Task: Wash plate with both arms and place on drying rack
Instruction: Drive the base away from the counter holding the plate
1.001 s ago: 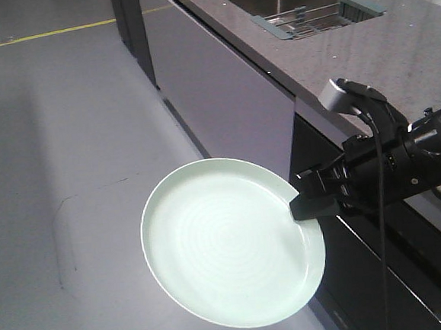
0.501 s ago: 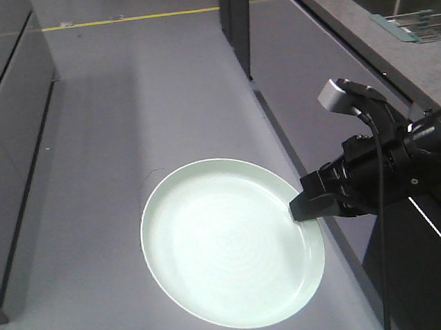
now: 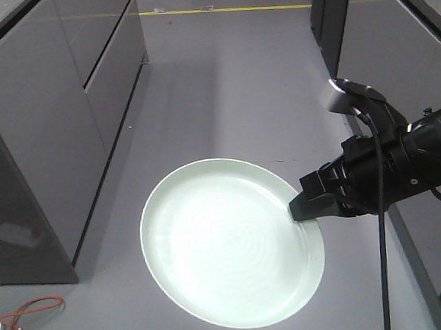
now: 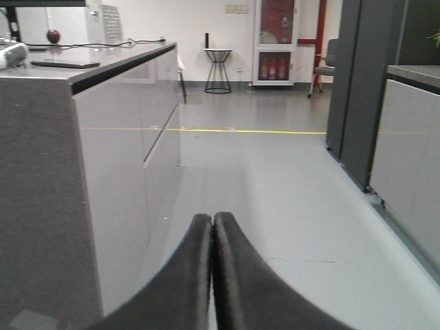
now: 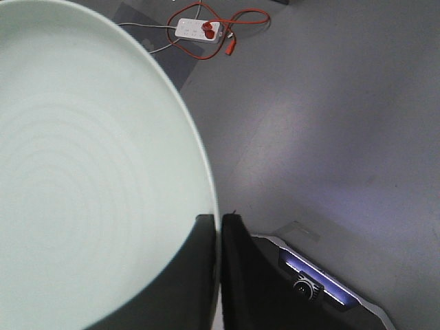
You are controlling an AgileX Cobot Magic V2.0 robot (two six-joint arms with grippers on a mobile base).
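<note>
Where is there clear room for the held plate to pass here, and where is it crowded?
Open: the grey floor aisle between the left cabinets and the right cabinets. Crowded: the floor by the left cabinets' foot, where an orange cable and power strip lie.

Open floor aisle (image 3: 230,95) between grey cabinet block (image 3: 42,133) and opposite counter front (image 3: 414,50); red cable (image 3: 29,310) on floor beside the block.

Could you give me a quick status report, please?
Right gripper shut on plate rim. Left gripper shut, empty. Plate over floor, cabinets apart from it.
</note>
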